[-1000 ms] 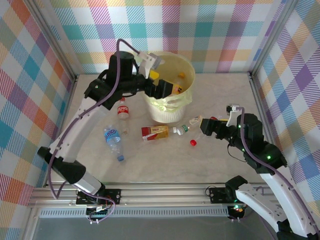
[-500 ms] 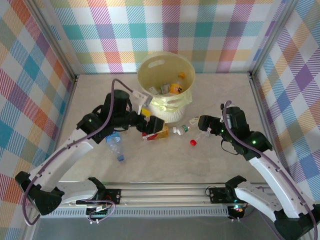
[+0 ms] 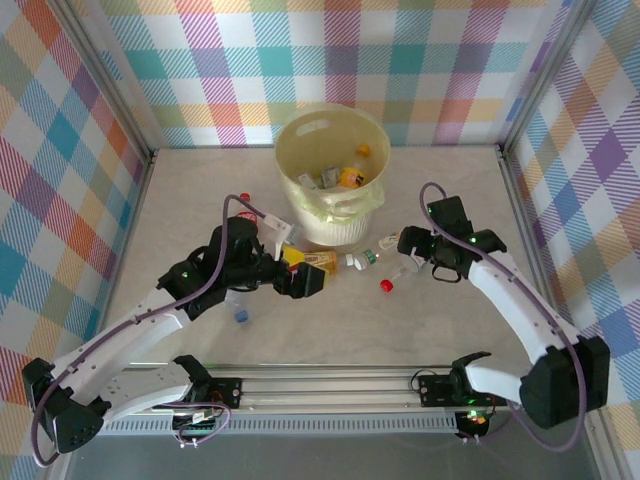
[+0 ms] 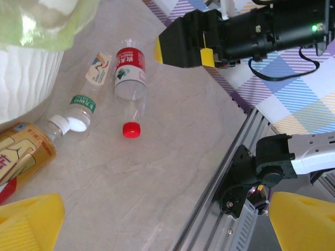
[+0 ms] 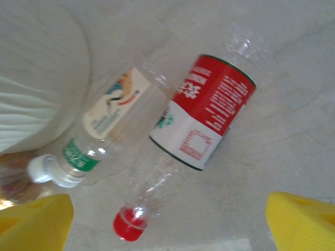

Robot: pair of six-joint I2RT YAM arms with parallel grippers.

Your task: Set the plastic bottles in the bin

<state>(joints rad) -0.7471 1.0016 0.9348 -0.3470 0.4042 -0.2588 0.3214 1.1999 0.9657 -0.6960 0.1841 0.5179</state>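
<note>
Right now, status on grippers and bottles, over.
Left gripper open, empty, by the orange bottle. Right gripper open above the red-label bottle. Clear bottle lies close alongside it, may crowd the grab. Some bottles already in the bin.

- Red-label bottle (image 5: 212, 112): white small print and a square code, lettering too fine to read.
- Cream-label bottle (image 5: 112, 107): coloured emblem, no legible words.

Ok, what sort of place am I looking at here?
Probably a robot test cell: plaid cloth walls on an aluminium frame, a marble-look table, left arm and right arm bolted at its edge.
</note>
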